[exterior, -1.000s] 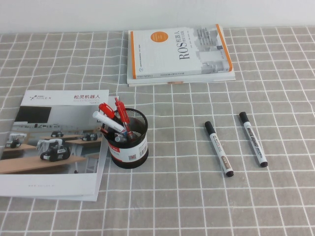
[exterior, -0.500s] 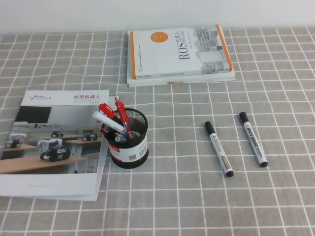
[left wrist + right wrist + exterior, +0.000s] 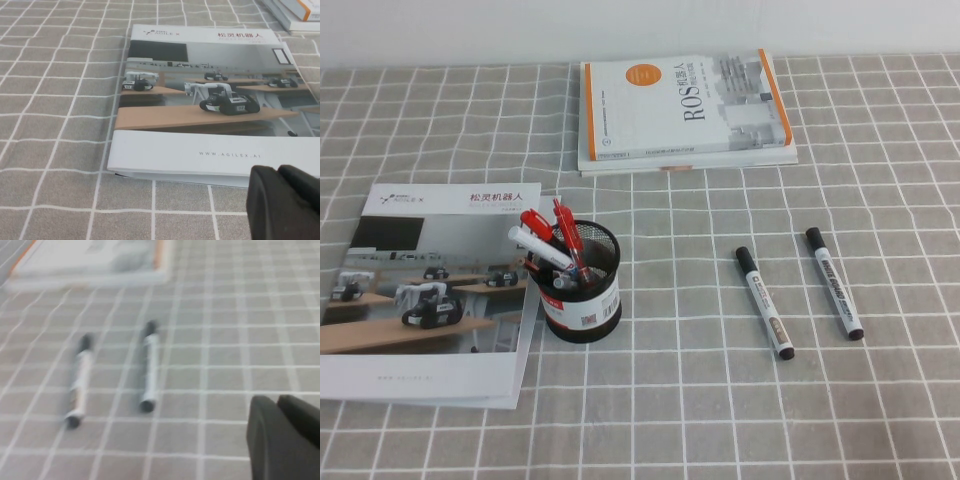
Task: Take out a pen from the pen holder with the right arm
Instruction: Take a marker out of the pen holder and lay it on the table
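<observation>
Nothing on the counter [image 3: 700, 400] has moved since a second ago. The mesh pen holder [image 3: 582, 292], left of centre, holds red pens [image 3: 566, 232] and a white marker [image 3: 540, 247]. Left tool [image 3: 278, 172] sits closed over the brochure's [image 3: 200, 100] near edge; right tool [image 3: 277, 402], closed and empty, sits near two loose markers [image 3: 80, 380] at right.

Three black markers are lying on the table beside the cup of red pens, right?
No, two markers, not three, lie beside the pen holder; the high view shows it. The left gripper hovers by the brochure, the right gripper near the markers.
</observation>
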You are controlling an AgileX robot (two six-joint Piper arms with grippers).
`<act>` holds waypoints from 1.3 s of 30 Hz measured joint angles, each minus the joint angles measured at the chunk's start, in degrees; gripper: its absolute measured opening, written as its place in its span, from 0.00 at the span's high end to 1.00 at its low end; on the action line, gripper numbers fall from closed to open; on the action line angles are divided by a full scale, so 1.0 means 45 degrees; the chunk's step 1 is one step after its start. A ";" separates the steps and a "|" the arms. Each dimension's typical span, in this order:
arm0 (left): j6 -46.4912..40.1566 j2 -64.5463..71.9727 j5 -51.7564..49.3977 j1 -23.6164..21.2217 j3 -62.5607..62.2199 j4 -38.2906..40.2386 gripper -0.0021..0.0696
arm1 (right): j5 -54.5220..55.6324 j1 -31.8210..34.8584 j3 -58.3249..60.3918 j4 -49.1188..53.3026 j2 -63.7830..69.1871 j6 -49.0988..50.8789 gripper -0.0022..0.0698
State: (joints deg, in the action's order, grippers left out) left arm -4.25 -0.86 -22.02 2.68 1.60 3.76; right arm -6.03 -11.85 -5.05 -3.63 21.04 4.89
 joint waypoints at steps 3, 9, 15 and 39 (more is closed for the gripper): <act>0.0000 0.0000 0.0000 0.0000 0.0000 0.0000 0.98 | 0.0501 0.1162 0.0970 -0.0009 -0.1276 0.0000 0.99; 0.0000 0.0000 0.0000 0.0000 0.0000 0.0000 0.98 | 0.0154 0.2134 0.1462 -0.0009 -0.3575 0.0000 0.99; 0.0000 0.0000 0.0000 0.0000 0.0000 0.0000 0.98 | -0.1500 0.2111 0.1462 0.0563 -0.4763 0.0000 0.99; 0.0000 0.0000 0.0000 0.0000 0.0000 0.0000 0.98 | -0.3478 0.1479 0.1462 0.0673 -0.4784 0.0000 0.99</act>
State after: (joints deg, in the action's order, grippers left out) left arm -4.25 -0.86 -22.02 2.68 1.60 3.76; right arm -21.68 -5.20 1.52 -0.60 -0.49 4.89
